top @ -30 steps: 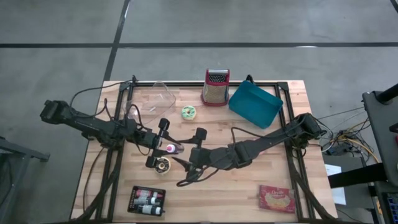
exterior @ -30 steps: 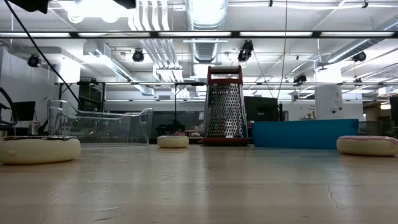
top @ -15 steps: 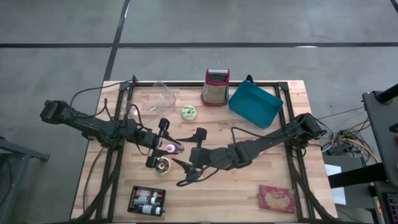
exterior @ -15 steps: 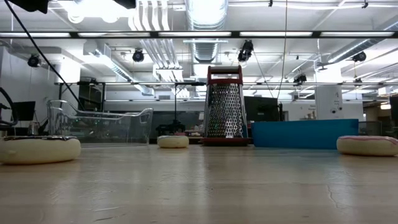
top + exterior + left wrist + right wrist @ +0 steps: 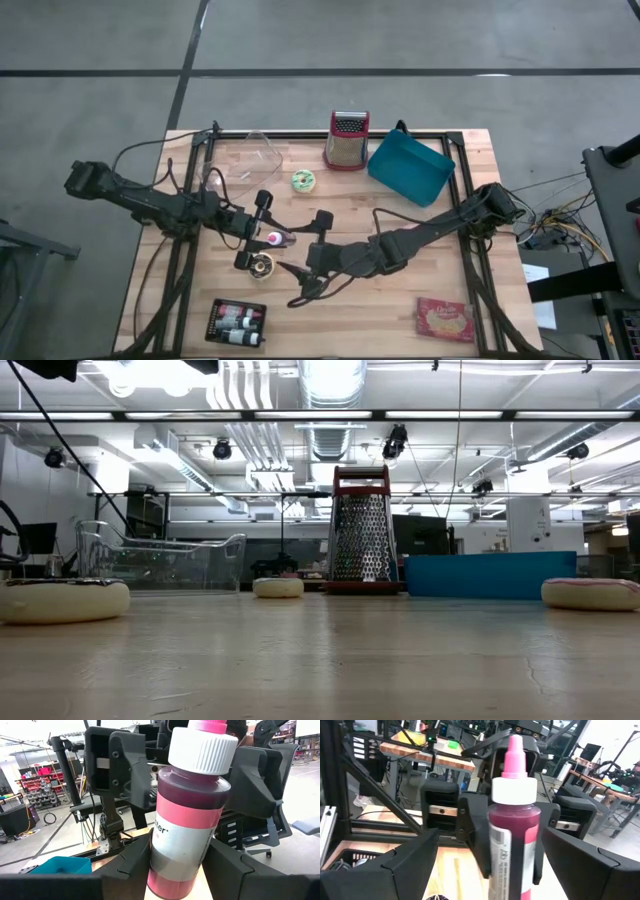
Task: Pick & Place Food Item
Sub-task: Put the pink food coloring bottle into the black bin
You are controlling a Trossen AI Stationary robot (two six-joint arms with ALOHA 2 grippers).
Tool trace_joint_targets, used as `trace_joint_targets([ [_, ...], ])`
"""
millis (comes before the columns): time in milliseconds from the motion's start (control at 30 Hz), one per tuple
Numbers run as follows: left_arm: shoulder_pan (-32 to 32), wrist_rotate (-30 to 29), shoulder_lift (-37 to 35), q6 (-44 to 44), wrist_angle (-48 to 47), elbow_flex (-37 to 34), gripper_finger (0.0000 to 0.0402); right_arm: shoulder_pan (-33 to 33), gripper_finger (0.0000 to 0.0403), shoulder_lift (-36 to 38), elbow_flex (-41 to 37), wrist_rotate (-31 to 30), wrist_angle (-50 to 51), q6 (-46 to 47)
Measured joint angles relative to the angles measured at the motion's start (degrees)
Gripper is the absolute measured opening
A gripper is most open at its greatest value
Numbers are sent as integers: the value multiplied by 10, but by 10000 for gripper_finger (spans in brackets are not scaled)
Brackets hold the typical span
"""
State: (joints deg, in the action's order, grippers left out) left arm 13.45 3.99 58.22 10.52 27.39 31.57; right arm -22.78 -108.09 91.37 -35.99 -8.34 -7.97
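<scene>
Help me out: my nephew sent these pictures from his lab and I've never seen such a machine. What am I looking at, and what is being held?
These are two dark robot arms at a wooden table. One picture looks straight down, one looks level across the tabletop, and two come from cameras on the arms' wrists. The left gripper holds a pink bottle with a white cap, its fingers shut on it. The right gripper faces it with its fingers open, holding nothing. On the table lie a metal grater, a blue bin, a clear container, doughnuts, a black tray of bottles and a red packet.
</scene>
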Motion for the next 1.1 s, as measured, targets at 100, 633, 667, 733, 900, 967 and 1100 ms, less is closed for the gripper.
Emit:
trace_joint_targets([
  [100,0,0,0,0,0,0,163,-6,348,3,0,0,15,6],
  [633,0,-1,-5,0,-4,0,163,-59,341,66,0,-1,170,90],
  [667,0,-1,-5,0,-4,0,163,-63,340,67,0,-2,172,97],
  [733,0,-1,-5,0,-5,0,163,-71,342,73,0,-1,173,111],
  [900,0,-1,-5,0,-5,0,163,-88,349,84,0,-2,184,106],
  [967,0,-1,-5,-3,-7,0,163,-93,350,84,0,-2,193,98],
  [1100,0,0,-5,-5,-18,0,163,-99,345,84,-2,-3,218,106],
])
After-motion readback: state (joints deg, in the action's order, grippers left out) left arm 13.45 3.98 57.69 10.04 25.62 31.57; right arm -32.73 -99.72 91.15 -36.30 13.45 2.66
